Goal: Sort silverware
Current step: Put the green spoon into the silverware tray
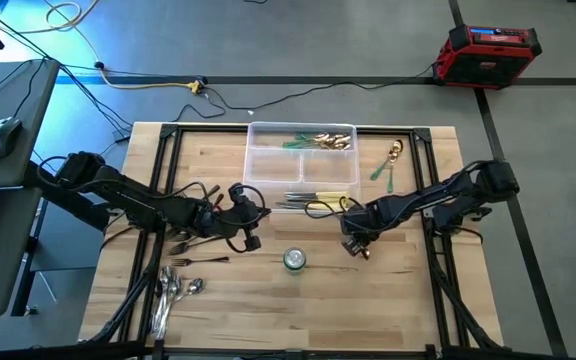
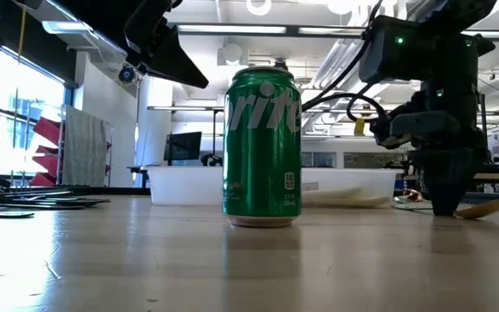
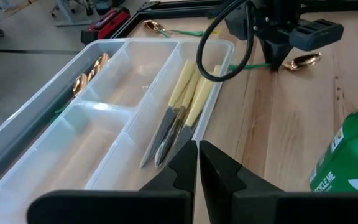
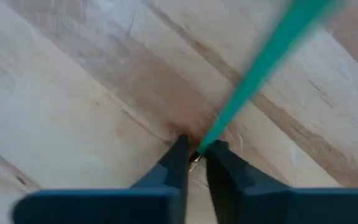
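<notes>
The right gripper (image 4: 194,158) presses its jaws on a green-handled spoon (image 4: 260,68) on the table (image 1: 408,290); the left gripper (image 3: 197,163) hangs with jaws closed, empty.

The high view looks straight down from well above, taking in the whole table (image 1: 388,300) and both arms. The low view sits at table-top height, very near the can (image 2: 262,147), facing level across to the tray (image 2: 336,186) and the room behind. The left wrist view looks forward and down over the tray (image 3: 55,143) at close range; the can (image 3: 347,158) shows in these 3 views. The right wrist view faces the wood almost touching it.
</notes>
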You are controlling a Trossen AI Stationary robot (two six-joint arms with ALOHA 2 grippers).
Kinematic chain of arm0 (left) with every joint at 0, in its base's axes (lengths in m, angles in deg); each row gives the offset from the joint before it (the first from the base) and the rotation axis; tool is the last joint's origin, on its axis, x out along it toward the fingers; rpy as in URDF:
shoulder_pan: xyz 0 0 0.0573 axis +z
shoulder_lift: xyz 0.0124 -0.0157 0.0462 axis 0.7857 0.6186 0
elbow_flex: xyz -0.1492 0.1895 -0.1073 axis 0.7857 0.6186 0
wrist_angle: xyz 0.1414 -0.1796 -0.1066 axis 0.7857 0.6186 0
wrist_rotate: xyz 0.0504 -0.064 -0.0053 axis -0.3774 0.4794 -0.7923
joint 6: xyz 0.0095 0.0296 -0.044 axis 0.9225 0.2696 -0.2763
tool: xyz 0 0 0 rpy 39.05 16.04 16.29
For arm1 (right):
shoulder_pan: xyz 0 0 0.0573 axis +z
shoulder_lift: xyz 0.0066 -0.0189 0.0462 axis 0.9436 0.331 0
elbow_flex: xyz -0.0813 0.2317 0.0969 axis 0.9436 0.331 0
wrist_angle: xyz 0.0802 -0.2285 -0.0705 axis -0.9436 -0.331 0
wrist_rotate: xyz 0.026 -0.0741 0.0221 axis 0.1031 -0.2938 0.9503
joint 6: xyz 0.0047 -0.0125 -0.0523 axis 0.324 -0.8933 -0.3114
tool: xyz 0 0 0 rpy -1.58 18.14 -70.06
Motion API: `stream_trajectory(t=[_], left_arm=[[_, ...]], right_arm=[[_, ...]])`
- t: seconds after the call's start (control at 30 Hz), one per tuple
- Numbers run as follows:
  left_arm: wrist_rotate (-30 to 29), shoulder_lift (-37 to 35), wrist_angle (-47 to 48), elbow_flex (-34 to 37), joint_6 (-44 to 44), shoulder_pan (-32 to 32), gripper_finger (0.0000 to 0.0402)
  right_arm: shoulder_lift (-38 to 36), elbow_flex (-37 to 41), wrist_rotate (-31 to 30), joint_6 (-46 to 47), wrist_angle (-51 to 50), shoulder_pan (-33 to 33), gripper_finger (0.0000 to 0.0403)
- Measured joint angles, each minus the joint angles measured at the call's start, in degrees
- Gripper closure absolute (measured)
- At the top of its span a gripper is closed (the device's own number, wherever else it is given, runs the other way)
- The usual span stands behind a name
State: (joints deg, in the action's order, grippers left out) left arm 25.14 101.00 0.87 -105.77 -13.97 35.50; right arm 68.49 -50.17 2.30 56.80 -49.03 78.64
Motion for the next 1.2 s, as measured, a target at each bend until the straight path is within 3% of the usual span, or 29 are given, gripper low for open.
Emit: stream_trajectory(t=[0.3, 0.47, 0.8, 1.0, 1.1, 1.2], left_arm=[[0.13, 0.00, 0.11, 0.00, -0.03, 0.00, 0.0402], [0.20, -0.01, 0.31, 0.00, -0.48, 0.00, 0.0402], [0.23, -0.01, 7.73, 0.00, -6.62, 2.40, 0.0402], [12.47, 0.01, 14.33, -0.09, -2.56, 13.97, 0.0402], [23.36, 0.01, 18.10, -0.43, 4.70, 21.03, 0.0401], [29.48, 0.01, 18.71, -0.73, 13.09, 26.05, 0.0398]], right_arm=[[0.32, -9.30, 9.27, -8.02, -11.27, 1.98, 0.0401], [-0.06, -16.07, -1.59, -10.19, -22.01, 2.99, 0.0402], [-0.91, -23.37, -16.87, -28.56, -20.04, -2.22, 0.0403], [-5.07, -22.12, -21.98, -32.39, -21.32, -7.03, 0.0403], [-7.08, -20.42, -23.37, -32.62, -20.38, -7.63, 0.0403], [-8.17, -17.27, -24.47, -32.37, -15.70, -7.57, 0.0403]])
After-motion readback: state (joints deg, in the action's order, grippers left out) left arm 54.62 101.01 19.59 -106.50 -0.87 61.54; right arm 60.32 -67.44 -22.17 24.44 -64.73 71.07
